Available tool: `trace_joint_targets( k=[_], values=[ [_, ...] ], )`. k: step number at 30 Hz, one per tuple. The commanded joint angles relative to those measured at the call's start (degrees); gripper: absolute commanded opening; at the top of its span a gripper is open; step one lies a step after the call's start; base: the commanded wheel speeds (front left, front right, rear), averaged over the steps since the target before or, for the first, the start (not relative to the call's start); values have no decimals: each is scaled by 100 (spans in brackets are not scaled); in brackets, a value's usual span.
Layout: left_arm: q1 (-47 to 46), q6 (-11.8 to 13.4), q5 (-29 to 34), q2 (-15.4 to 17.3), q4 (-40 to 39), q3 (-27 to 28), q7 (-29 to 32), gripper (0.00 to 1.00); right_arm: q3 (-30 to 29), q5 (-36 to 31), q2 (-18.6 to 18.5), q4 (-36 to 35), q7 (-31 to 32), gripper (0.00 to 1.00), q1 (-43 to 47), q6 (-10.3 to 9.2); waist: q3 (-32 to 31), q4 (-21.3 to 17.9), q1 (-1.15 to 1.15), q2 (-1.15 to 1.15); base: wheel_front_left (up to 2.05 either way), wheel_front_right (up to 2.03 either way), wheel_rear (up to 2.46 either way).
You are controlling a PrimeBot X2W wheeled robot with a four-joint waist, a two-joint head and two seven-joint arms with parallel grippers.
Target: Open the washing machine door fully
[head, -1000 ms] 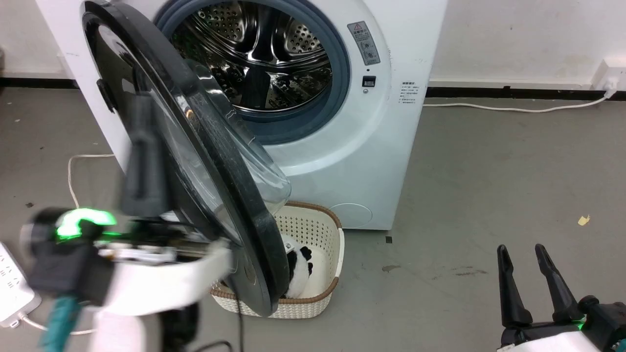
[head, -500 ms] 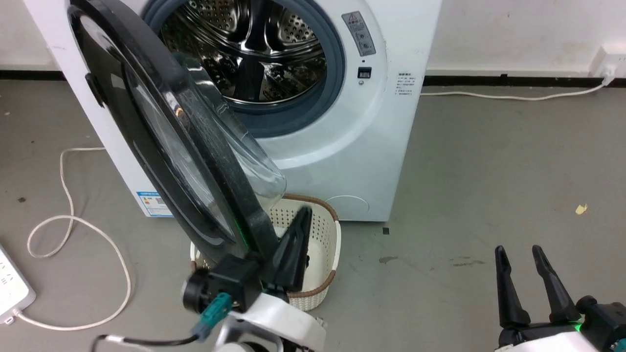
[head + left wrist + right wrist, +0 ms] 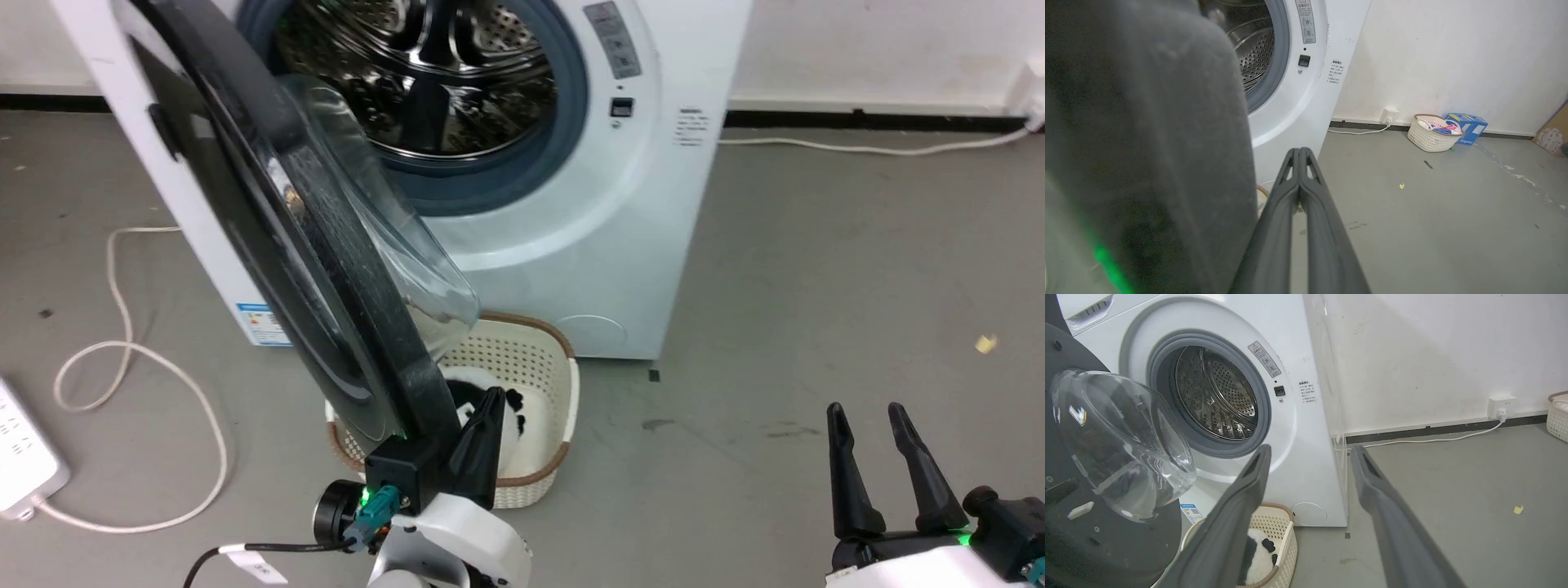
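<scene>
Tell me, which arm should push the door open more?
Left. The left pincer, shut, sits right beside the door at its lower rim; the right pincer is open, far off to the side.

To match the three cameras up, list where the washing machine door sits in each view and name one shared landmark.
Head view: the washing machine door slants from the top left down to lower centre.
Left wrist view: the door is a dark blur across the left half.
Right wrist view: the door is at the left edge, glass bowl showing.
Shared landmark: the small black latch slot, right of the grey gasket.
</scene>
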Motion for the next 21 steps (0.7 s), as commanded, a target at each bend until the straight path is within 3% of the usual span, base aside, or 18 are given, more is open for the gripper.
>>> trace_joint_targets(
  k=[1, 13, 21],
  values=[
    [-42, 50, -22, 50, 76, 73, -57, 0, -2, 49, 25, 5, -25, 100, -14, 6, -52, 108, 0, 0, 0, 0, 0],
    [497, 102, -51, 202, -208, -72, 3, 0, -26, 161, 25, 44, -26, 100, 165, 6, -394, 1282, 0, 0, 0, 0, 0],
    [680, 303, -185, 469, -545, 261, 91, 0, 105, 154, 25, 50, -26, 100, 129, 6, -296, 2010, 0, 0, 0, 0, 0]
  ],
)
